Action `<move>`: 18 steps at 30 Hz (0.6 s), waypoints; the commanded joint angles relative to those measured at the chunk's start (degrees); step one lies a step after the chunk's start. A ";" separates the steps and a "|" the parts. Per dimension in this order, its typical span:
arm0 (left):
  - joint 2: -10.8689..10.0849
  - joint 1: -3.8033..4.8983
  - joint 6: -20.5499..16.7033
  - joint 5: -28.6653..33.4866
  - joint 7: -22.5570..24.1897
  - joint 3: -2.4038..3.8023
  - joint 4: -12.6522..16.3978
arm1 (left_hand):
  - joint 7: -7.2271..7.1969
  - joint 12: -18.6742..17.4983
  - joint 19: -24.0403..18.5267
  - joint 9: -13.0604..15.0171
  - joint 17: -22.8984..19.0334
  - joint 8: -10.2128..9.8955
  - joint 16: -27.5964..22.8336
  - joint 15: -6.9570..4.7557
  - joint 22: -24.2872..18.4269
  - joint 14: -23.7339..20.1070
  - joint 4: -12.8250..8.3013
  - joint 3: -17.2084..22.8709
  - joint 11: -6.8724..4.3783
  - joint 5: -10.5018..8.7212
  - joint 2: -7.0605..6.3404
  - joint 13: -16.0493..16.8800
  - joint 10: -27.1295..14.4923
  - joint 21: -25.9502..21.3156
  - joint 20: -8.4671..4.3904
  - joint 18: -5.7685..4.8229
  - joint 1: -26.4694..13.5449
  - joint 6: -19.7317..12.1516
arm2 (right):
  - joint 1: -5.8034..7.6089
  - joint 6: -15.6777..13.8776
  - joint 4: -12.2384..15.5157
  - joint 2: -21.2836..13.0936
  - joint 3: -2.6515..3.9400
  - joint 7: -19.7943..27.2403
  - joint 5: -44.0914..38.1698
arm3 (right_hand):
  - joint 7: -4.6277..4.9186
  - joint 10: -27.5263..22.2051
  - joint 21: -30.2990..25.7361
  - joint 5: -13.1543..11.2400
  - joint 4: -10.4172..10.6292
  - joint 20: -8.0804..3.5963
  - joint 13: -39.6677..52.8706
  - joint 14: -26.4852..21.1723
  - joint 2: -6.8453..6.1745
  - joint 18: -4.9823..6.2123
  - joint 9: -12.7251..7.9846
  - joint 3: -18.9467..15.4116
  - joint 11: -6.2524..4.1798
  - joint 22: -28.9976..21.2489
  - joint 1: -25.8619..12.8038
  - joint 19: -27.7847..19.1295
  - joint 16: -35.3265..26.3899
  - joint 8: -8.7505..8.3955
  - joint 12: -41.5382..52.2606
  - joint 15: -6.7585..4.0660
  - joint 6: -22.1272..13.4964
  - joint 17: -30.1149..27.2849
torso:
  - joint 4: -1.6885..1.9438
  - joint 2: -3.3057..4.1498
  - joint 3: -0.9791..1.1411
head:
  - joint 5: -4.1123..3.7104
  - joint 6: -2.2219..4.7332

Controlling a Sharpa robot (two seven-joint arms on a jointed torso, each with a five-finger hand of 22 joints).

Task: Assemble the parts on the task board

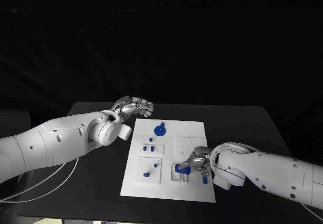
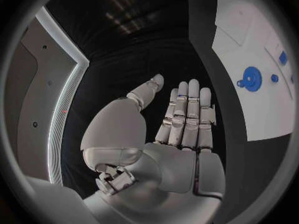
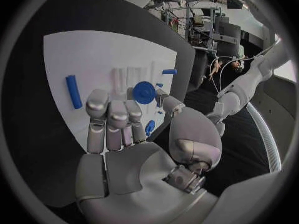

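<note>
The white task board [image 1: 172, 140] lies in the middle of the table. A round blue part [image 1: 160, 130] [image 2: 251, 78] sits near its far end, and small blue pieces [image 1: 148, 148] stand in the blocks on its left half. My left hand [image 1: 135, 107] [image 2: 184, 119] hovers off the board's far left corner, fingers partly curled, holding nothing. My right hand [image 1: 196, 163] [image 3: 118, 129] rests low over the near right part of the board. A blue disc-topped part [image 1: 180, 169] [image 3: 144, 91] stands between its fingertips and thumb; whether they pinch it is unclear.
A blue peg [image 1: 204, 178] [image 3: 74, 91] lies on the board close to my right hand. Black table [image 1: 235, 126] surrounds the board on all sides. White cables [image 1: 40, 186] hang off the near left.
</note>
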 commanded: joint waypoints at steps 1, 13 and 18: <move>0.09 0.06 0.67 0.29 0.41 0.04 0.19 | -0.04 -0.04 -0.22 -0.08 0.10 0.32 -0.29 0.08 0.08 0.24 0.02 -0.07 -0.01 -0.12 0.04 -0.09 -0.39 -0.32 0.12 0.84 -0.51 -0.31 | -0.03 -1.71 -0.16 0.25 0.01 0.50 -1.39 | 1.19 0.09 0.23 -0.10 0.02 0.19 -0.06 0.16 0.17 4.85 0.04 0.33 -0.32 0.98 -0.32 -0.05 -0.28 0.20 -0.24 -0.35 1.07 0.09 | 0.01 0.01 0.04 | 0.17 -0.03; 0.14 0.06 0.65 0.29 0.42 0.04 0.20 | -0.04 -0.04 -0.21 -0.08 0.18 0.34 -0.35 0.09 0.11 0.26 0.03 -0.06 -0.02 -0.12 0.06 -0.10 -0.38 -0.33 0.12 0.84 -0.52 -0.31 | -0.50 -3.45 -1.76 2.48 0.00 1.17 -9.05 | 1.15 0.05 0.28 -0.12 -0.18 0.17 -0.10 0.16 -0.15 4.85 0.07 0.39 -0.37 0.97 -0.35 -0.04 -0.34 0.12 -0.34 -0.41 1.14 0.12 | 0.02 0.05 0.06 | 0.41 0.03; 0.13 0.06 0.64 0.29 0.41 0.04 0.20 | -0.04 -0.04 -0.21 -0.09 0.21 0.34 -0.38 0.09 0.12 0.27 0.03 -0.05 -0.02 -0.12 0.06 -0.10 -0.38 -0.34 0.13 0.84 -0.52 -0.31 | -1.28 -2.79 -2.77 3.56 -0.16 1.21 -13.58 | 1.14 -0.13 0.29 -0.13 -0.26 0.14 -0.27 0.15 -0.37 4.85 0.06 0.47 -0.38 0.95 -0.34 -0.03 -0.40 0.03 -0.51 -0.43 1.09 0.13 | -0.04 0.02 0.04 | 0.52 -0.07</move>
